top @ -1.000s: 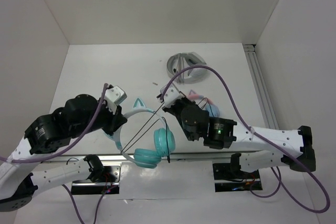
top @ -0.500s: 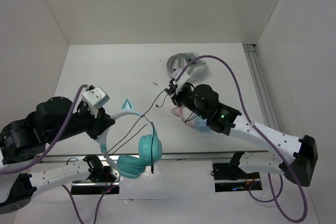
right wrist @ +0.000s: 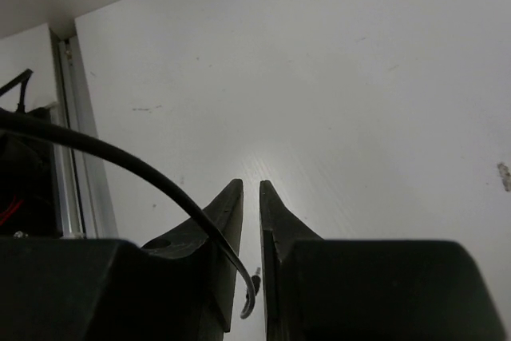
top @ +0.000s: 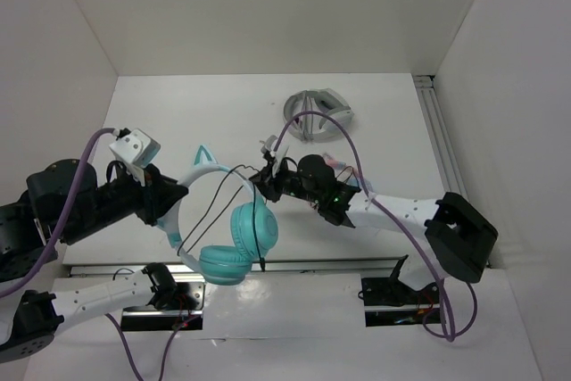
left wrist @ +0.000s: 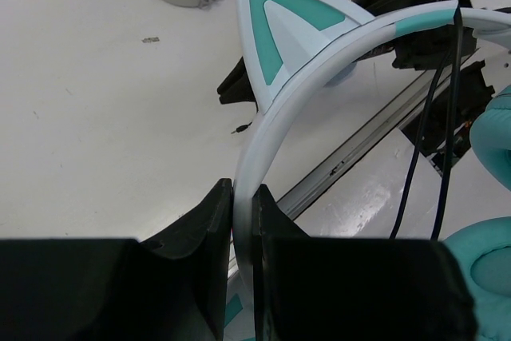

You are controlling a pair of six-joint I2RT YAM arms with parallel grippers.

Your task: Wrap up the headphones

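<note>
Over the white table (top: 223, 122)'s near edge, left of centre, teal cat-ear plastic headphones (top: 252, 227) hang from the left gripper (left wrist: 242, 197), clenched on their whitish headband (left wrist: 311, 77). The right gripper (right wrist: 251, 193)'s jaws stand barely apart beside the thin black cable (right wrist: 104, 149); grasp unclear.

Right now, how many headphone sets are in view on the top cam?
3. Teal cat-ear headphones near centre, in the left gripper; grey-white folded headphones farther back; pink-and-blue headphones mostly hidden under the right arm.
</note>
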